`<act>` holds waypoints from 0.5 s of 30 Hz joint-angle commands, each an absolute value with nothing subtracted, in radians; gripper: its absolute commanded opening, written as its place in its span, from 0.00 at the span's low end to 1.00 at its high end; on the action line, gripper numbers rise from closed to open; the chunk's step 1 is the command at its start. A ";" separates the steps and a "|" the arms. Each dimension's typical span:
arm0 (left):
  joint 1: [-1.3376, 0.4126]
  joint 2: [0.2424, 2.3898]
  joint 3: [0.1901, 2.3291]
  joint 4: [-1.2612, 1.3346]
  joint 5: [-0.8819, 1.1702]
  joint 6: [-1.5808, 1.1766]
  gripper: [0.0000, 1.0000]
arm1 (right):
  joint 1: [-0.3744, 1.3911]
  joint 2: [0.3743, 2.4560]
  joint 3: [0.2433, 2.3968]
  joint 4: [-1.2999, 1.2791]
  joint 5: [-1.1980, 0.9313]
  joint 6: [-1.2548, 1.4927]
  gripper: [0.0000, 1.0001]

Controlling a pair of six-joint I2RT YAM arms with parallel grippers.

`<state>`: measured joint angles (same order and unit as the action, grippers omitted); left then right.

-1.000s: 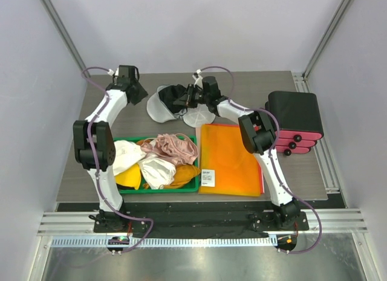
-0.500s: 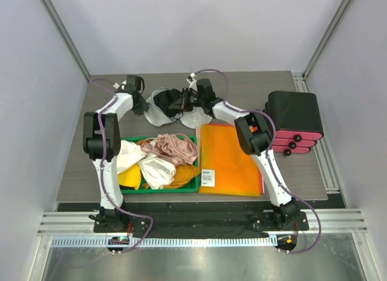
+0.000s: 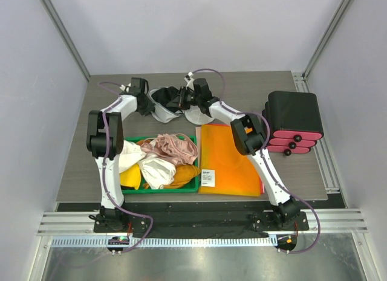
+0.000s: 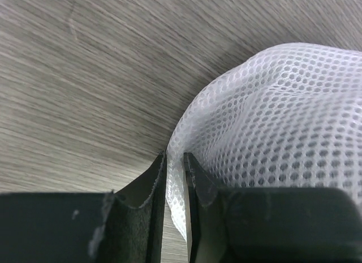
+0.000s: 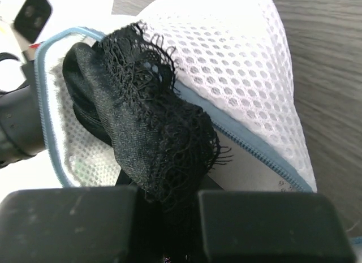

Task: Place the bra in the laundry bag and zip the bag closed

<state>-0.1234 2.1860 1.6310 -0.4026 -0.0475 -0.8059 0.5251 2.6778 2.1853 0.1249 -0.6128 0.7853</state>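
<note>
The right gripper [image 5: 168, 202] is closed almost fully, with a bunch of the bra [image 5: 141, 121] pinched between its fingers. From that grip the black lace rises and drapes over the blue zipper edge [image 5: 249, 147] of the laundry bag [image 5: 237, 65]. Part of the garment lies inside the mouth and part hangs over the rim. The left gripper [image 4: 174, 161] stands at a narrow gap, and the wrist view shows the white mesh edge of the bag running down between its fingers, so it looks to be nipping the rim on the far side of the opening. Both grippers meet at the back of the surface [image 4: 85, 76], well apart from the green tray [image 3: 196, 172] of other garments nearer the arm bases.

The bra looks light, limp and prone to snag. Its frayed lace and thin straps would likely catch on the zipper teeth or the mesh holes. A bunched hold on the denser fabric, as here, should carry it better than a strap would. The bag is just as soft and will probably collapse unless its rim is held taut. The stiffer zipper band seems the sound place to hold it.
</note>
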 commanded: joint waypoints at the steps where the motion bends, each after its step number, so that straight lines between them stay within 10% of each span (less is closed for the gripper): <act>1: -0.130 2.140 1.609 -0.353 -0.003 -0.815 0.18 | 0.545 2.700 2.263 0.112 -0.597 0.799 0.01; 8: -0.130 2.076 1.534 -0.310 -0.003 -0.810 0.25 | 0.551 2.723 2.283 0.029 -0.531 0.716 0.09; 15: -0.129 1.890 1.390 -0.261 -0.092 -0.770 0.55 | 0.551 2.721 2.267 0.006 -0.522 0.692 0.18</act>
<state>-0.1238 2.0403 1.4357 -0.3248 -0.0380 -0.7975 0.5381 2.7167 2.2383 0.0265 -0.5423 0.7338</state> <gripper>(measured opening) 0.511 0.165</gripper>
